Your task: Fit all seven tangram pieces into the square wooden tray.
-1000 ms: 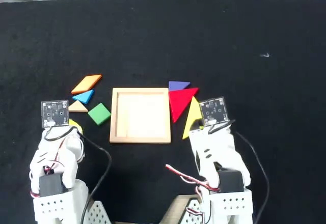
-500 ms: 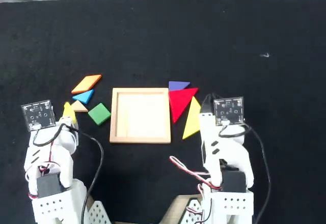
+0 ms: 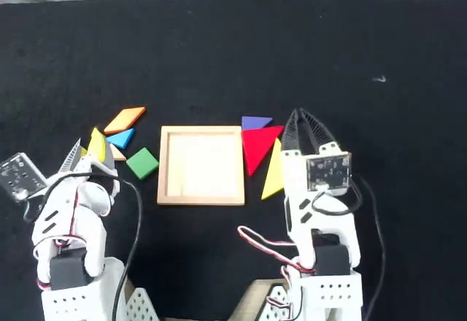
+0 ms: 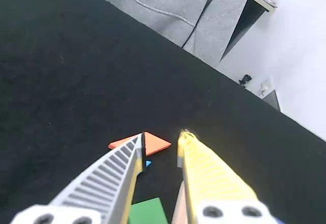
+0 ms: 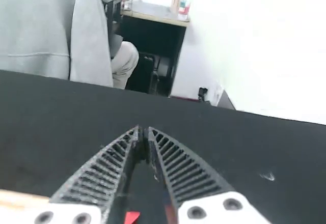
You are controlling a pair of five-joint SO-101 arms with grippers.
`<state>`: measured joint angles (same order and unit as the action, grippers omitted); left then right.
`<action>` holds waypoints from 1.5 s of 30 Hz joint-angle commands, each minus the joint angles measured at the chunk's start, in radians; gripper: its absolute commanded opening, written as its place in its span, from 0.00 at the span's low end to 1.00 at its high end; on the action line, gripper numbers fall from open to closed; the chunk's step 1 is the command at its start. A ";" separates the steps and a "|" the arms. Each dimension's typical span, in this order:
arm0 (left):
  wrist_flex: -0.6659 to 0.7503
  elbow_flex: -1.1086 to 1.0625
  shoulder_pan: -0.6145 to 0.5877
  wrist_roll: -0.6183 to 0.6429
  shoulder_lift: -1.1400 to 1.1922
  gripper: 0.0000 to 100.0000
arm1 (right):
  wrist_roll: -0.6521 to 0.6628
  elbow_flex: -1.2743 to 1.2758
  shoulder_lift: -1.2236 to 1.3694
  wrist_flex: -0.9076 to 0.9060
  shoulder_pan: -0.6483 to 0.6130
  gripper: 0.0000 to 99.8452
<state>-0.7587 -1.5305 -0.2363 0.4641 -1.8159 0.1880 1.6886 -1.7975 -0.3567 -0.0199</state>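
Note:
The square wooden tray (image 3: pixel 163 165) lies at the table's middle with nothing in it. Left of it are an orange parallelogram (image 3: pixel 124 119), a small blue triangle (image 3: pixel 120 138), a tan triangle (image 3: pixel 117 153) and a green square (image 3: pixel 141 163). On its right, a purple triangle (image 3: pixel 255 122), a red triangle (image 3: pixel 259 146) and a yellow triangle (image 3: pixel 275 169) lie together. My left gripper (image 3: pixel 85 138) hovers by the left group, open a little, holding nothing; its wrist view shows the orange parallelogram (image 4: pixel 153 143) just past the tips. My right gripper (image 3: pixel 298 113) is shut and sits right of the red triangle.
Black cloth covers the whole table (image 3: pixel 365 80), with wide free room at the back and far right. Both arm bases (image 3: pixel 321 277) stand at the front edge. Cables loop between them in front of the tray.
Both arms have unfolded and swung their grippers up and forward. The left wrist has moved out to the left. No piece has shifted.

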 commanded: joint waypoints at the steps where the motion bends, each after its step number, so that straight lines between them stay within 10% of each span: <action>1: 0.023 -0.021 0.018 -0.110 -0.005 0.12 | -0.002 0.001 0.002 -0.055 -0.018 0.02; 33: 0.117 -0.170 0.156 -0.542 0.002 0.11 | 0.000 -0.102 0.001 -0.330 0.006 0.02; 45: -0.075 0.024 0.154 -0.546 0.008 0.11 | 0.006 0.001 0.002 -0.199 0.005 0.02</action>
<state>-0.7695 -1.6579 -0.0338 -0.0744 -1.8144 0.1880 1.6901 -1.7975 -0.5930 -0.0276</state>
